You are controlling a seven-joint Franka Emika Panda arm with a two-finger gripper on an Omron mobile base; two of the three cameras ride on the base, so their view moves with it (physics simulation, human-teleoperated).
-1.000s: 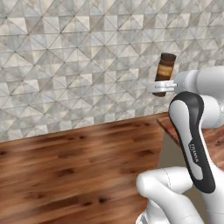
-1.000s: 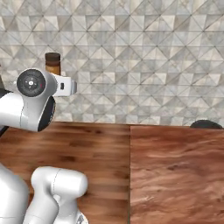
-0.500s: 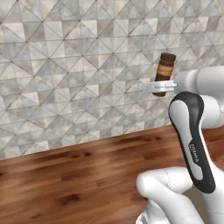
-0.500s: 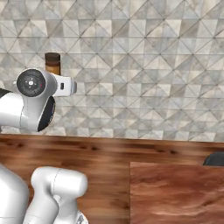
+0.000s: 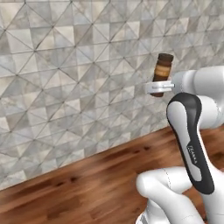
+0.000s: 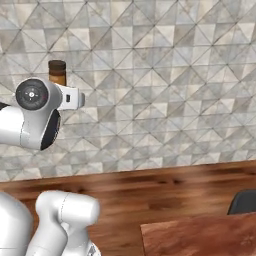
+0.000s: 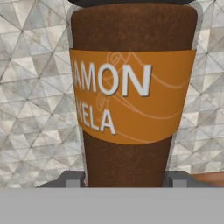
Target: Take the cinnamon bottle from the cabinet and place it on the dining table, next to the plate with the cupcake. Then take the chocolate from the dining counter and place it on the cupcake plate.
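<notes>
Your cinnamon bottle (image 5: pixel 162 71) is up in the air, held upright and slightly tilted in front of the tiled wall (image 5: pixel 74 83), well above the wooden floor (image 5: pixel 87 183). In the hand view the bottle (image 7: pixel 131 96) sits close to the camera with its orange label facing you and its dark cap at the top. From the right base view you see just its cap and neck (image 6: pixel 57 73) rising behind the arm's wrist.

The fingers (image 5: pixel 158 88) are partly closed on the lower body of the bottle, one either side, and the hand view shows their tips (image 7: pixel 70 179) pressed to its sides. The grip looks firm, low on the bottle.

By the look of it, you are in the carrying step of the first half: the bottle is out of the cabinet and on its way to the dining table. A corner of reddish-brown worktop (image 6: pixel 200 237) shows at the lower right of the right base view, with a dark shape (image 6: pixel 244 201) just behind it that I cannot identify. No plate or cupcake has come into sight.

Next you will likely need to bring the worktop fully into view, find the plate, and lower the bottle upright beside it, not on it. Keep it level while moving; the chocolate waits until afterwards.
</notes>
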